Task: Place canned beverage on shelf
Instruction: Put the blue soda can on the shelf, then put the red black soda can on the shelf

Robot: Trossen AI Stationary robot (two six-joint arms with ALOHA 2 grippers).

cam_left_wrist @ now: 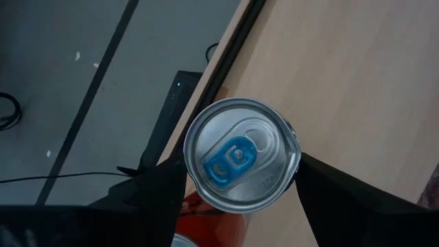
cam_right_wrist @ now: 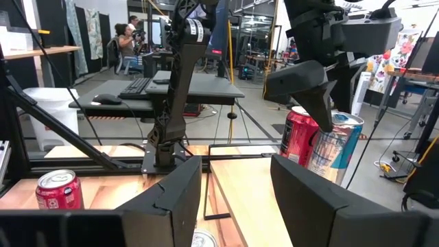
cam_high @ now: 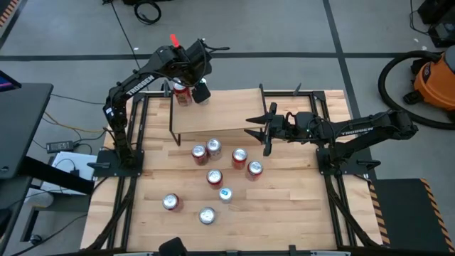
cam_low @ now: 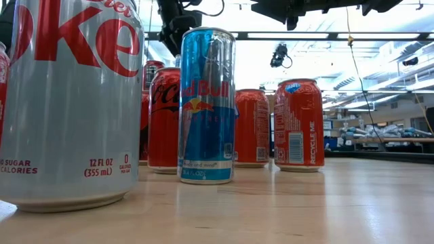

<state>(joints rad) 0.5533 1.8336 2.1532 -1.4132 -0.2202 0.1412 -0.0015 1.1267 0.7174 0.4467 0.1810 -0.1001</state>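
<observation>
My left gripper point(cam_high: 188, 88) is at the shelf's far left corner, shut on a slim blue-and-silver can point(cam_right_wrist: 334, 149); its silver top with a blue tab point(cam_left_wrist: 240, 154) fills the left wrist view. A red can point(cam_right_wrist: 299, 136) stands on the shelf point(cam_high: 224, 112) right beside it. My right gripper point(cam_high: 251, 126) hovers open and level over the shelf's right end, pointing toward the left arm, with nothing between its fingers. Several more cans point(cam_high: 213, 148) stand on the tabletop in front of the shelf. My left gripper pinches the slim can between its two fingers, on opposite sides of its wall just below the top rim point(cam_left_wrist: 191, 170). The fingers point(cam_right_wrist: 312, 92) come slanting down from above. The can hangs tilted beside the red can. Whether its lower end touches the shelf board, I cannot tell.
A big silver can point(cam_low: 68, 102), a slim blue can point(cam_low: 207, 105) and red cans point(cam_low: 298, 125) stand close to the low camera. Black frame rails point(cam_high: 323, 107) border the table. An orange vacuum point(cam_high: 434, 78) sits on the floor far right. People sit at desks point(cam_right_wrist: 127, 41) beyond.
</observation>
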